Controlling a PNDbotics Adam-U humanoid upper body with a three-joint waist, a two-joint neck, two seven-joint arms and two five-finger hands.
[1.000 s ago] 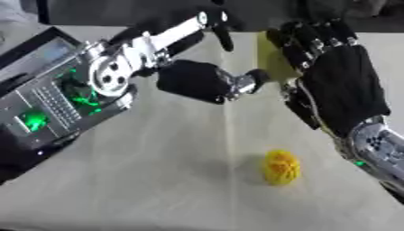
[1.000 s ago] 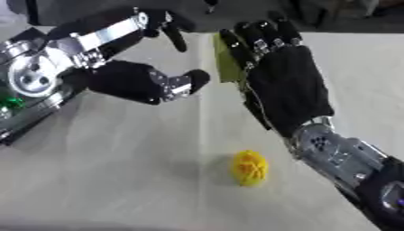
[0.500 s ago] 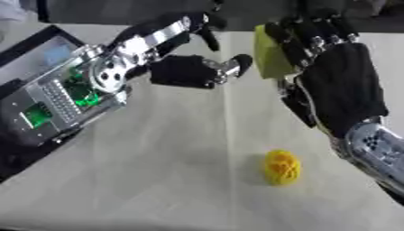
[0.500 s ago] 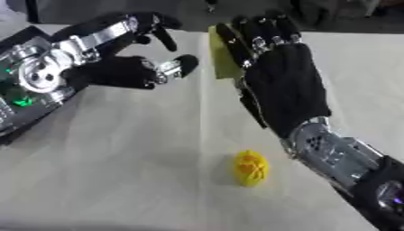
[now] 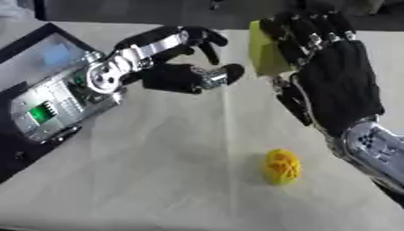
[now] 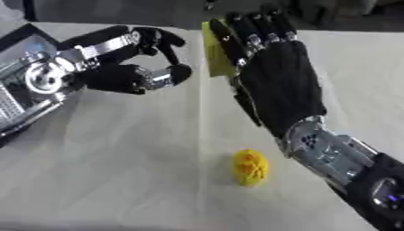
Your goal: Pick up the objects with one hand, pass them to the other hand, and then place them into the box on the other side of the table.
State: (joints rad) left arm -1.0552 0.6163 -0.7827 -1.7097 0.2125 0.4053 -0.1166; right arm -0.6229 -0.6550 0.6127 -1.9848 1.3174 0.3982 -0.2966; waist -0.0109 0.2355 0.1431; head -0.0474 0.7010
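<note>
My right hand (image 5: 335, 76) is raised above the table at the upper right, its fingers curled round a pale yellow-green block (image 5: 265, 56) held against the palm. My left hand (image 5: 180, 74) reaches in from the left at about the same height, fingers spread and relaxed, thumb tip a short gap from the block and not touching it. A small knobbly yellow object (image 5: 281, 166) lies on the cloth-covered table (image 5: 158, 180) below the right forearm.
A dark-rimmed box or tray (image 5: 31, 49) lies at the table's left edge, partly under my left forearm. The table's far edge runs just behind both hands, with dark floor beyond.
My left hand has lowered and moved left away from the block, its fingers still open. My right hand has kept the block and shifted slightly up.
</note>
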